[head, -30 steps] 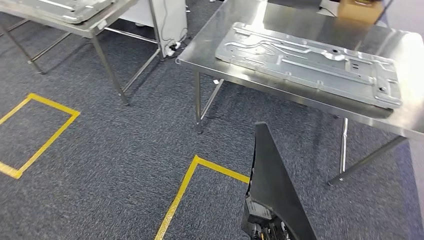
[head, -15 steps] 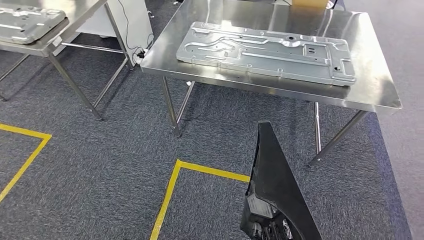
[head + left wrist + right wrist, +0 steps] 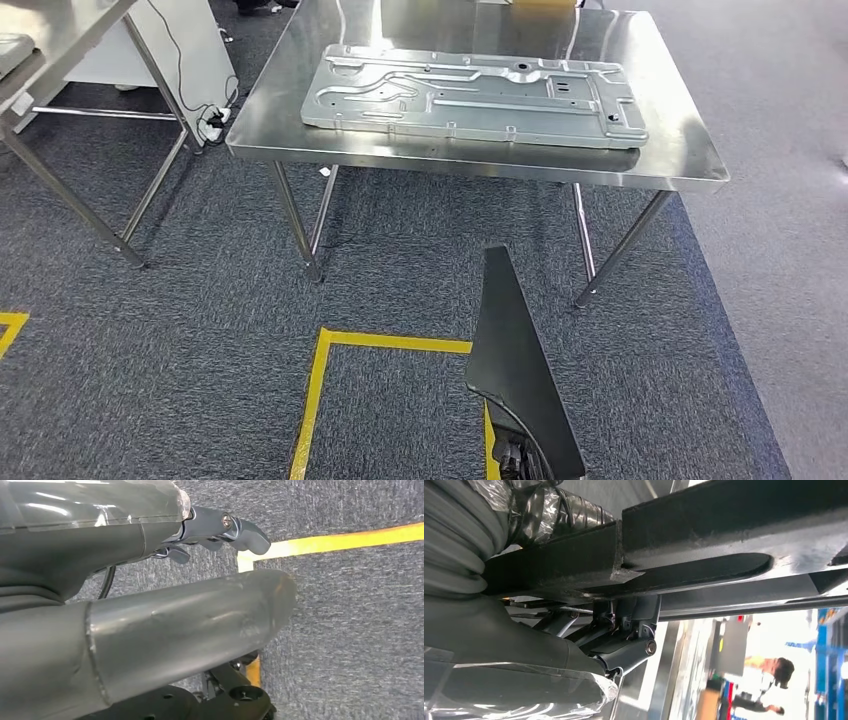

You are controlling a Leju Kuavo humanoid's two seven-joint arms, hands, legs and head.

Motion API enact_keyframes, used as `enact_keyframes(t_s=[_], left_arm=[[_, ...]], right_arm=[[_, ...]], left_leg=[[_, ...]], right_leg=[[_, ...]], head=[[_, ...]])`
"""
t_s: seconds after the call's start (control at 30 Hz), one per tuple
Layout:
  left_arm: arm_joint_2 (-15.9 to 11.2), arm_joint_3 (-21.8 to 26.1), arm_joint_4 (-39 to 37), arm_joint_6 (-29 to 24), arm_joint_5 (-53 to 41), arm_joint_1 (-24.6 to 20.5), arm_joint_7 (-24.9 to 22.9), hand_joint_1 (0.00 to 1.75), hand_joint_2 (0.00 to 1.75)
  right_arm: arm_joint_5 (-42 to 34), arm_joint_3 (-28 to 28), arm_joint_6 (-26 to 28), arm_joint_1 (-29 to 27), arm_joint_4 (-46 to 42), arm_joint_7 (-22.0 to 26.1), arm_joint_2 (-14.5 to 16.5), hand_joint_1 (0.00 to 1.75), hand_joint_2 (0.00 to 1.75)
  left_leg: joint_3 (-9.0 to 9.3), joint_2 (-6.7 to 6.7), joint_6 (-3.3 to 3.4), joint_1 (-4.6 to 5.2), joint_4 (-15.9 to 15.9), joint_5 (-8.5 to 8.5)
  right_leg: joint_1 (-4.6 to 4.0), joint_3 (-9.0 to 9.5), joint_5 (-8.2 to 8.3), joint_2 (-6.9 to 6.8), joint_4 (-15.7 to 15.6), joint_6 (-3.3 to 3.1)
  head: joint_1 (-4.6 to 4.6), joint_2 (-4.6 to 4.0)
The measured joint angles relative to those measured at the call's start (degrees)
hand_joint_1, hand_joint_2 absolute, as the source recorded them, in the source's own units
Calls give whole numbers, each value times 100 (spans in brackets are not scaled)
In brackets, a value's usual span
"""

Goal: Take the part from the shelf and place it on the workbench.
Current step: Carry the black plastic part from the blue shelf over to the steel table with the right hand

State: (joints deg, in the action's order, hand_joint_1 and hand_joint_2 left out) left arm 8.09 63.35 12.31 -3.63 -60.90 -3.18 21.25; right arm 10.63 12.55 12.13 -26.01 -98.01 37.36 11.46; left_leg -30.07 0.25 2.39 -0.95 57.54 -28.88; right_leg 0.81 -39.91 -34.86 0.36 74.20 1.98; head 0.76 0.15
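So there's a metal table [image 3: 690,165] straight ahead with a big flat panel [image 3: 470,95] lying on it. A second table [image 3: 60,45] sits off to the left. The black part [image 3: 515,370] is up front, over the floor tape [image 3: 320,385].

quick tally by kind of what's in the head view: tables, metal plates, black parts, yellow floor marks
steel tables: 2, the workbench and another table at the left edge
stamped metal plates: 1, the plate lying flat on the workbench
black parts: 1, the black part low in front of the robot
yellow tape floor marks: 2, one and one
total: 6
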Motion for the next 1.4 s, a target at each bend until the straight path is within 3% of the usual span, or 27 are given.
enact_keyframes(t_s=[0.03,0.13,0.2,0.27,0.33,0.43,0.47,0.5,0.53,0.57,0.6,0.67,0.7,0.83,0.9,0.97,1.0,1.03,1.07,1.13,1.17,1.2,1.27,1.33,1.4], left_arm=[[0,2,0,-11,-11,-3,9,0,0],[3,3,0,-15,-48,-25,30,0,0],[5,4,0,-8,-76,-33,31,0,0],[4,6,0,1,-96,-39,28,0,0],[-7,14,1,10,-108,-39,23,0,0],[-17,33,3,33,-129,-33,8,0,0],[-16,37,3,40,-135,-25,-2,0,0],[-16,39,3,43,-139,-16,-13,0,0],[-18,42,2,45,-143,-10,-25,0,0],[-25,46,3,43,-145,-7,-36,0,0],[-33,52,3,35,-147,-10,-43,0,0],[-48,71,4,-3,-159,-19,-48,0,0],[-50,79,4,-38,-175,-20,-48,0,0],[-55,87,4,-148,-248,-15,-13,0,0],[-63,88,7,-133,-284,-27,17,0,0],[-74,89,9,-96,-365,-35,45,0,0],[-81,87,9,-66,-425,-35,54,0,0],[-88,85,9,-39,-483,-36,59,0,0],[-93,81,9,-16,-532,-39,60,0,0],[-97,69,9,7,-592,-55,60,0,0],[-97,63,9,12,-606,-67,59,0,0],[-98,57,9,15,-614,-77,58,0,0],[-104,46,9,22,-618,-87,56,0,0],[-120,36,12,27,-621,-99,57,0,0],[-136,30,15,30,-624,-123,61,0,0]], right_arm=[[-4,7,31,0,7,-16,-6,175,175],[-29,30,74,6,22,-77,-19,175,175],[-51,63,91,17,34,-160,-38,175,175],[-49,102,145,21,55,-257,-62,175,175],[-18,136,230,23,79,-350,-76,175,175],[-2,175,318,33,125,-436,-99,175,175],[-9,180,335,36,146,-450,-107,175,175],[-16,182,352,38,166,-460,-111,175,175],[-9,184,383,41,183,-473,-115,175,175],[22,188,438,42,195,-499,-119,175,175],[78,195,522,43,201,-542,-121,175,175],[273,212,789,47,198,-714,-129,175,175],[434,221,980,49,187,-859,-137,175,175],[1563,226,1983,109,37,-1561,-175,175,175],[2294,217,2396,186,-93,-1885,-194,175,175],[3381,151,2621,251,-273,-2136,-173,175,175],[4083,79,2683,283,-389,-2211,-133,175,175],[4783,-14,2716,332,-510,-2259,-77,175,175],[5370,-109,2728,401,-623,-2301,-18,175,175],[5970,-282,2733,557,-789,-2399,66,175,175],[6051,-359,2735,622,-849,-2445,89,175,175],[6062,-431,2737,669,-899,-2480,106,175,175],[6064,-543,2744,723,-985,-2519,140,175,175],[6069,-602,2753,742,-1052,-2526,178,175,175],[6075,-633,2755,774,-1095,-2526,210,175,175]], left_leg=[[4,29,-3,3,2,-5],[34,66,-40,18,11,-32],[20,66,-90,32,14,-44],[11,55,-148,38,1,-44],[-28,38,-203,37,126,-149],[-449,19,-271,20,1046,-671],[-615,19,-289,16,1388,-802],[-709,20,-303,14,1571,-823],[-707,21,-309,12,1546,-731],[-597,22,-307,11,1297,-538],[-418,22,-295,9,902,-312],[-132,21,-244,28,244,-49],[-82,19,-213,38,104,-19],[-74,13,-59,32,25,14],[-59,16,12,16,-9,26],[-56,19,40,23,-9,6],[-42,21,41,25,-7,-6],[-18,20,33,25,-5,-23],[20,17,20,22,-4,-45],[105,4,-17,21,-3,-103],[126,-9,-44,27,3,-132],[132,-20,-75,32,5,-156],[136,-29,-145,37,-13,-188],[164,-21,-211,21,32,-247],[-22,-20,-258,8,458,-426]], right_leg=[[-1,47,114,-6,-87,-7],[-27,608,627,-38,-1183,-92],[-61,793,706,-61,-1570,-148],[-60,794,708,-63,-1598,-191],[-26,811,738,-92,-1656,-259],[-10,811,755,-127,-1691,-330],[-13,806,753,-129,-1686,-333],[-15,804,749,-129,-1679,-334],[-15,806,744,-124,-1669,-331],[-14,811,736,-117,-1656,-324],[-13,816,723,-110,-1637,-309],[-36,807,690,-101,-1582,-259],[-45,798,681,-100,-1565,-230],[-36,761,616,-91,-1482,-109],[-13,533,334,-72,-995,-55],[2,131,19,-64,-211,-16],[7,-17,-23,-64,49,-3],[10,-65,54,-64,93,2],[15,13,240,-65,-103,1],[18,381,669,-63,-887,-29],[9,545,770,-60,-1226,-60],[-7,638,790,-58,-1429,-92],[-40,673,717,-47,-1519,-164],[-17,744,692,-38,-1572,-238],[8,864,652,-46,-1641,-312]], head=[[0,0],[1,0],[1,0],[0,0],[-3,0],[-8,0],[-7,0],[-7,0],[-7,0],[-7,0],[-7,0],[-7,0],[-7,0],[-5,0],[-3,0],[-2,0],[-3,0],[-2,0],[-2,0],[-2,0],[-2,0],[-3,0],[-4,0],[-7,0],[-9,0]])
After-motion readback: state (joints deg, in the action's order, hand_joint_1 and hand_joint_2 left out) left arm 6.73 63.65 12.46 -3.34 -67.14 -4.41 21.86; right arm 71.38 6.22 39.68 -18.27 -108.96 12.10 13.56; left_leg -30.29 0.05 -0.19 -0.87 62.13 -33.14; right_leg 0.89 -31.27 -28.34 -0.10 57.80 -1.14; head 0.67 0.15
